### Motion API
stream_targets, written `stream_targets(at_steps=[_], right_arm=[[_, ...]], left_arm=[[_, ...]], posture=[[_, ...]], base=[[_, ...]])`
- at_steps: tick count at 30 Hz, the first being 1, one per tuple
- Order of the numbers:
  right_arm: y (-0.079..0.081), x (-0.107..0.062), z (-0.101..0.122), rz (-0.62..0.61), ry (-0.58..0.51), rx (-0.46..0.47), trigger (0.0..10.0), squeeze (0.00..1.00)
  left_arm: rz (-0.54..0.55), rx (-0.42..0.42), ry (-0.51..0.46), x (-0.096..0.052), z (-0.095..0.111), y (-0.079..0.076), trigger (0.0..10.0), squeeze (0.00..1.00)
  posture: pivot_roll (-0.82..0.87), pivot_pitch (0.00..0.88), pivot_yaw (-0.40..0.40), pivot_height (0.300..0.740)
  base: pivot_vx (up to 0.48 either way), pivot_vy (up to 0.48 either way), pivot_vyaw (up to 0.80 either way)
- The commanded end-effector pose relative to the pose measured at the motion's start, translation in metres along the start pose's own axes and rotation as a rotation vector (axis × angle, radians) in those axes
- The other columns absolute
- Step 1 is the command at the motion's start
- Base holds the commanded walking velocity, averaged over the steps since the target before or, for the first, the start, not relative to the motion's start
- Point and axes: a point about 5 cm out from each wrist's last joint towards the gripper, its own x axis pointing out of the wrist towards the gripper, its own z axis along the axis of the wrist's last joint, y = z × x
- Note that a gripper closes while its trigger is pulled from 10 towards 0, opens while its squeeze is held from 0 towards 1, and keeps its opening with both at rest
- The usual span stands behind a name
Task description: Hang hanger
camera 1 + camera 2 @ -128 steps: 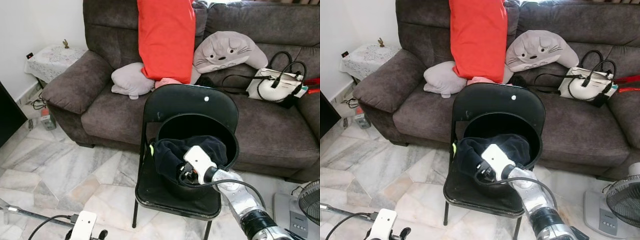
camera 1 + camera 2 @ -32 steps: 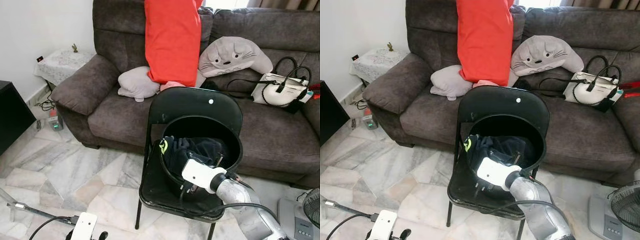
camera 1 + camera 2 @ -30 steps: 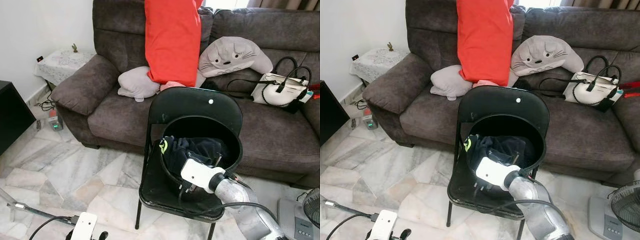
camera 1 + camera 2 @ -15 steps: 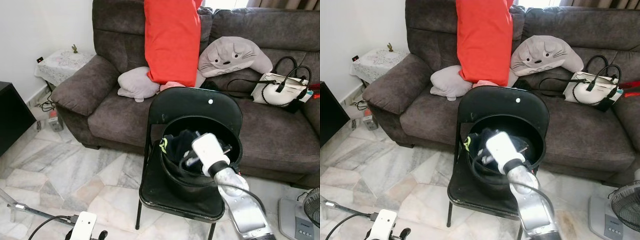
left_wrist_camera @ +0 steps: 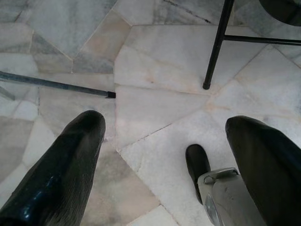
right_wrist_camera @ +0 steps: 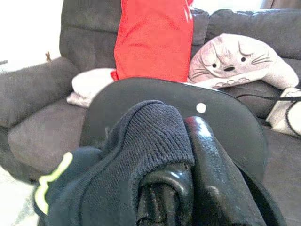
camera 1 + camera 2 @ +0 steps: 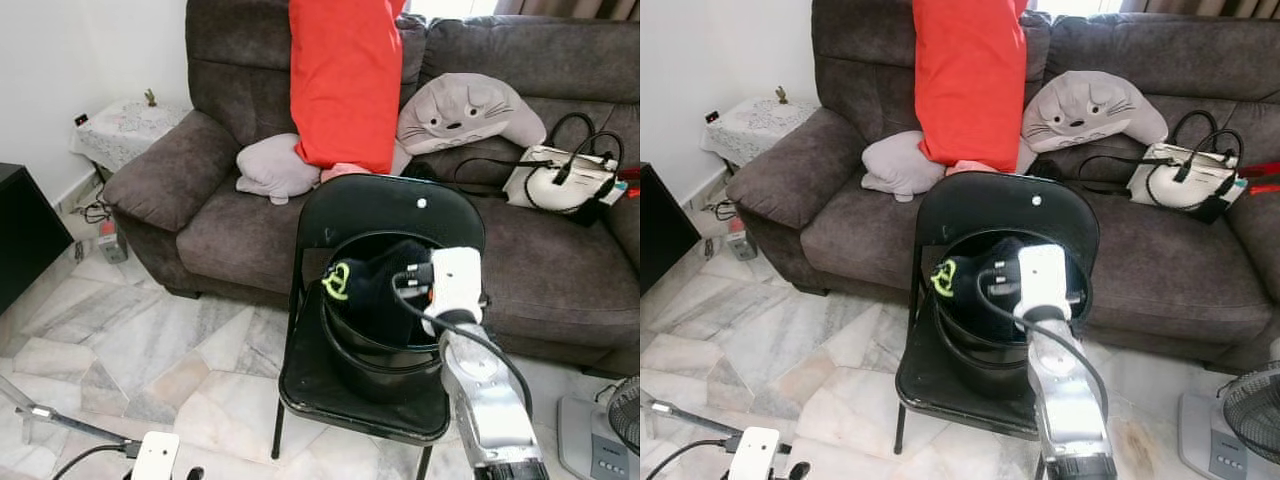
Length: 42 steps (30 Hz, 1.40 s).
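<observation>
A dark navy knitted garment with a neon-green mark hangs half out of a black bucket. The bucket stands on the seat of a black folding chair. My right gripper is shut on a fold of the garment and holds it at the bucket's rim, its white wrist just to the right. My left gripper hangs low over the marble floor, open with nothing between its fingers.
A grey sofa stands behind the chair with a red cushion, grey plush pillows and a white handbag. A side table and black cabinet are left. A metal leg of a stand rests on the floor; a fan stands right.
My right gripper has risen from low at the bucket's front up to its rim, pulling the dark garment up and out. The left arm has stayed low.
</observation>
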Motion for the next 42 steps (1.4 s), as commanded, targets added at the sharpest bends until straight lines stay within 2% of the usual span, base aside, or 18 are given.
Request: stream_targets(at_steps=[1, 3, 5, 12, 13, 18, 21, 22, 24, 27, 29, 32, 36, 40, 41, 42], right_arm=[[-0.001, 0.0, 0.013, -0.011, -0.057, 0.01, 10.0, 0.0], [-0.001, 0.0, 0.015, -0.011, -0.081, 0.003, 10.0, 0.0], [-0.001, -0.001, 0.019, -0.003, -0.111, -0.053, 10.0, 0.0], [-0.002, 0.0, 0.024, -0.004, -0.15, -0.093, 10.0, 0.0], [-0.003, 0.001, 0.03, -0.003, -0.179, -0.13, 10.0, 0.0], [-0.006, 0.004, 0.041, -0.028, -0.233, -0.168, 10.0, 0.0], [0.0, 0.006, 0.052, 0.0, -0.301, -0.306, 10.0, 0.0], [0.009, 0.005, 0.061, 0.035, -0.362, -0.375, 10.0, 0.0], [0.02, 0.003, 0.075, 0.078, -0.438, -0.398, 10.0, 0.0], [0.037, -0.003, 0.092, 0.165, -0.538, -0.4, 10.0, 0.0], [0.057, -0.013, 0.112, 0.298, -0.634, -0.326, 10.0, 0.0], [0.082, -0.03, 0.13, 0.499, -0.718, -0.223, 10.0, 0.0], [0.098, -0.043, 0.132, 0.659, -0.744, -0.202, 10.0, 0.0], [0.109, -0.058, 0.133, 0.824, -0.743, -0.119, 10.0, 0.0], [0.114, -0.065, 0.131, 0.901, -0.738, -0.106, 10.0, 0.0], [0.114, -0.065, 0.131, 0.901, -0.738, -0.106, 10.0, 0.0]], left_arm=[[0.017, -0.024, 0.054, -0.004, -0.012, 0.003, 10.0, 0.0], [0.034, -0.056, 0.071, -0.005, -0.016, 0.004, 10.0, 0.0], [0.082, -0.131, 0.098, -0.007, -0.023, 0.008, 10.0, 0.0], [0.148, -0.21, 0.132, -0.012, -0.032, 0.016, 10.0, 0.0], [0.174, -0.229, 0.151, -0.014, -0.037, 0.019, 10.0, 0.0], [0.203, -0.261, 0.162, -0.016, -0.04, 0.02, 10.0, 0.0], [0.21, -0.267, 0.161, -0.016, -0.041, 0.021, 10.0, 0.0], [0.213, -0.268, 0.16, -0.017, -0.041, 0.022, 10.0, 0.0], [0.215, -0.267, 0.156, -0.016, -0.04, 0.022, 10.0, 0.0], [0.215, -0.266, 0.151, -0.016, -0.04, 0.021, 10.0, 0.0], [0.213, -0.264, 0.147, -0.016, -0.039, 0.02, 10.0, 0.0], [0.21, -0.26, 0.141, -0.015, -0.037, 0.019, 10.0, 0.0], [0.211, -0.259, 0.134, -0.014, -0.036, 0.019, 10.0, 0.0], [0.213, -0.259, 0.132, -0.014, -0.036, 0.019, 10.0, 0.0], [0.214, -0.257, 0.13, -0.015, -0.036, 0.019, 10.0, 0.0], [0.214, -0.257, 0.13, -0.015, -0.036, 0.019, 10.0, 0.0]], posture=[[-0.05, 0.066, 0.031, 0.74], [-0.05, 0.064, 0.034, 0.74], [-0.05, 0.065, 0.034, 0.74], [-0.05, 0.066, 0.03, 0.74], [-0.05, 0.065, 0.027, 0.74], [-0.05, 0.062, 0.025, 0.74], [-0.05, 0.059, 0.024, 0.74], [-0.05, 0.058, 0.024, 0.74], [-0.05, 0.058, 0.024, 0.74], [-0.05, 0.052, 0.027, 0.74], [-0.05, 0.049, 0.029, 0.74], [-0.06, 0.044, 0.029, 0.74], [-0.06, 0.043, 0.028, 0.74], [-0.06, 0.039, 0.029, 0.74], [-0.06, 0.041, 0.029, 0.74], [-0.06, 0.041, 0.029, 0.74]], base=[[0.0, 0.0, 0.0], [0.0, 0.0, 0.0], [0.0, 0.0, 0.79], [0.0, 0.0, 0.8], [0.0, 0.0, 0.8], [0.0, 0.0, 0.8], [0.0, 0.0, 0.8], [0.0, 0.0, 0.79], [0.0, 0.0, 0.8], [0.0, 0.0, 0.8], [0.0, 0.0, 0.8], [0.0, 0.0, 0.8], [0.0, 0.0, 0.8], [0.0, 0.0, 0.8], [0.0, 0.0, 0.79], [0.0, 0.0, 0.79]])
